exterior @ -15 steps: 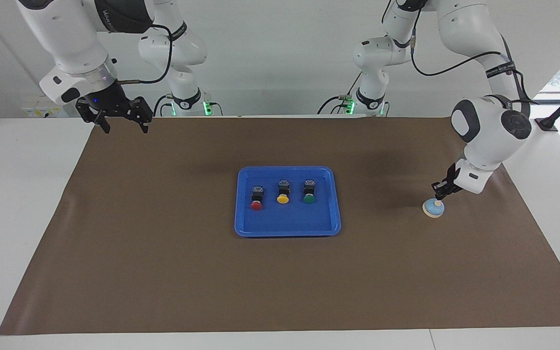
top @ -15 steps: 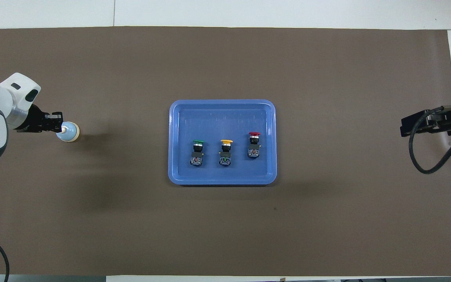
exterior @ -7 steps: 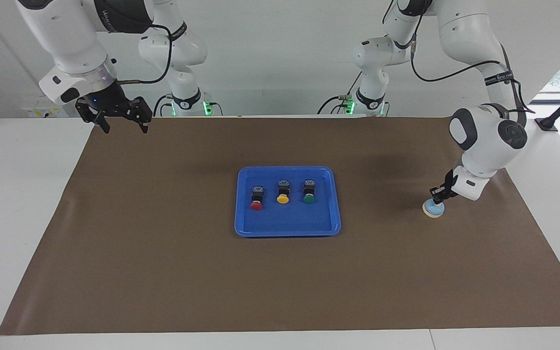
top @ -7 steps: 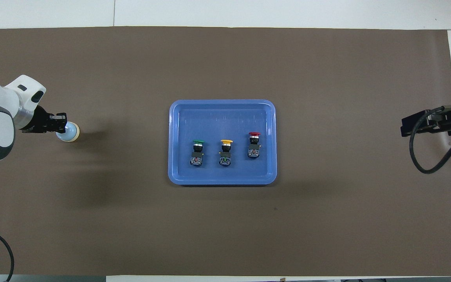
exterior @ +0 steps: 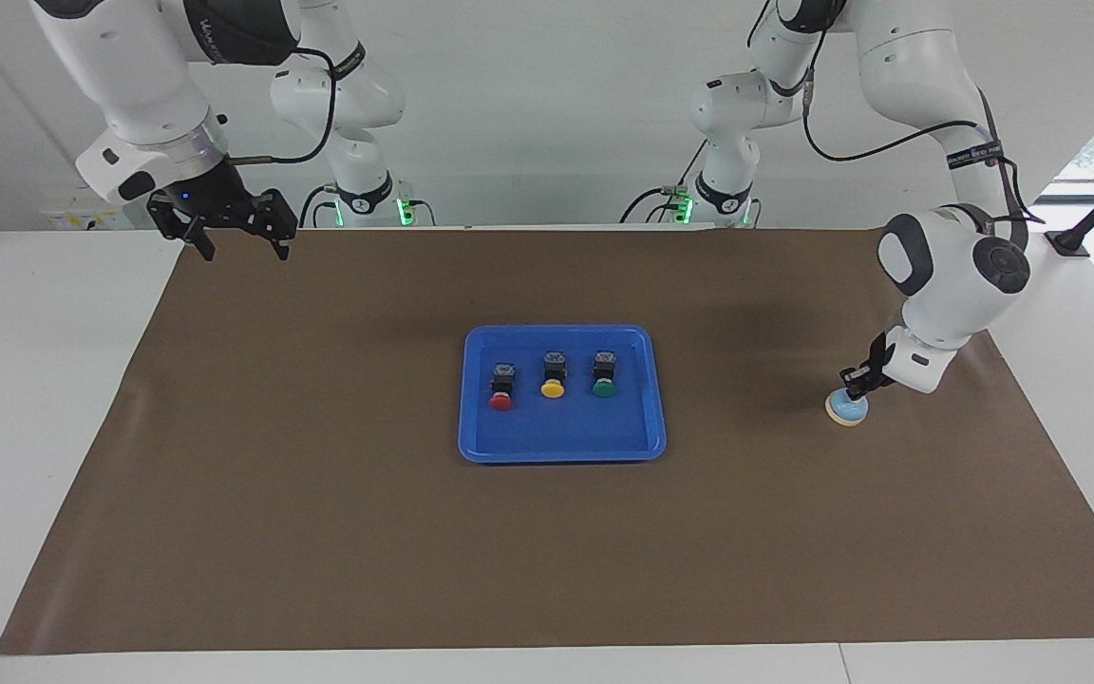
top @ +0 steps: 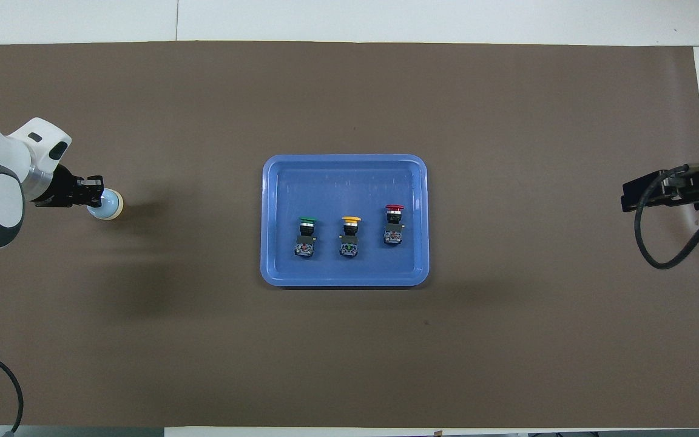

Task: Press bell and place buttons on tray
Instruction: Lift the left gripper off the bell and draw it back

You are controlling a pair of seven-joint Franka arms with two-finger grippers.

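Both overhead and facing views show left gripper (exterior: 857, 385) touching bell (exterior: 847, 408).

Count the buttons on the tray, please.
3, in a row on the tray: red toward the right arm's end, yellow between, green toward the left arm's. None seems hidden.

The three buttons (exterior: 553, 375) lie in a row in the tray (exterior: 561, 446) at mid-table. The bell (exterior: 846, 408) sits well apart from the tray, toward the left arm's end.
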